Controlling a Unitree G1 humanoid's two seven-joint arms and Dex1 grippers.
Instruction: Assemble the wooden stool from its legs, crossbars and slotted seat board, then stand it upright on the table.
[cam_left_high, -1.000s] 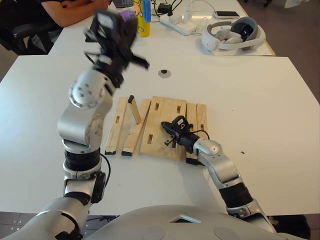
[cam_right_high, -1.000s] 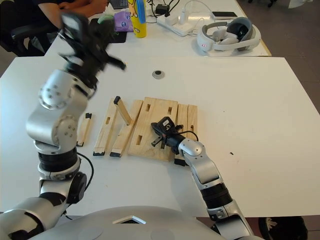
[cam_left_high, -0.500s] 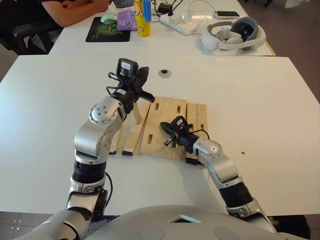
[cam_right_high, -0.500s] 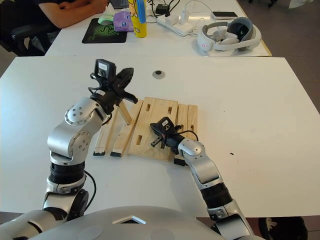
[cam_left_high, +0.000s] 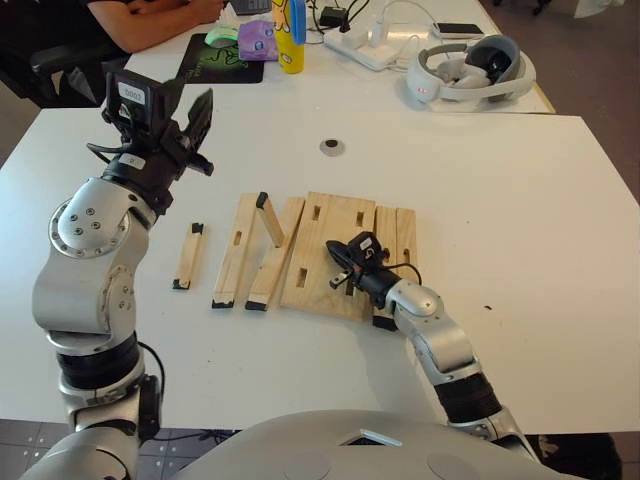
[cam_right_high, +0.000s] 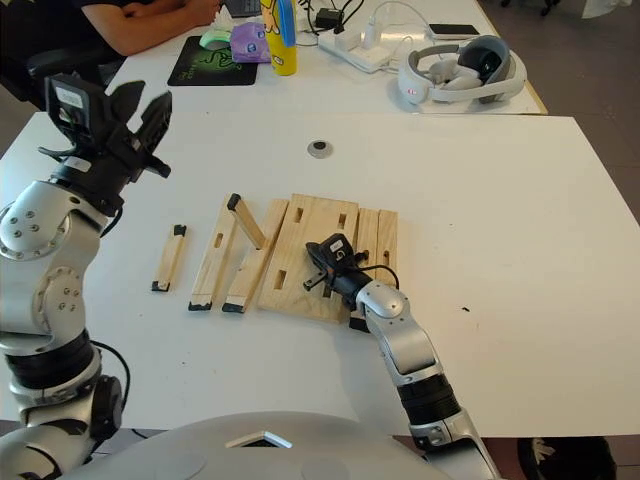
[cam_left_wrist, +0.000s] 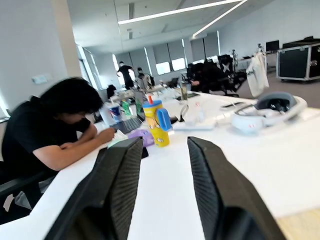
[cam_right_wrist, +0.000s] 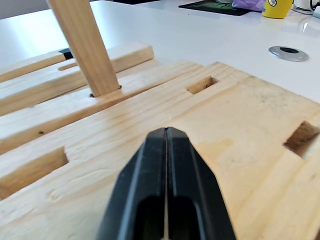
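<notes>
Hanging raised, fingers spread and empty, the left gripper (cam_left_high: 183, 110) is nearer the loose crossbar (cam_left_high: 188, 256), flat on the table (cam_left_high: 500, 200) below, long axis running away from the robot; the right gripper (cam_left_high: 336, 258) rests closed, empty, on the seat board (cam_left_high: 320, 232).

White label (cam_left_high: 131, 92) on left wrist camera (cam_left_high: 140, 105); print shows a number.

We lose the upright crossbar (cam_right_wrist: 82, 45) past the frame's top edge. The right gripper (cam_right_wrist: 165, 132) covers part of the seat board (cam_right_wrist: 240, 130); its arm hides part of a leg (cam_left_high: 384, 225).
</notes>
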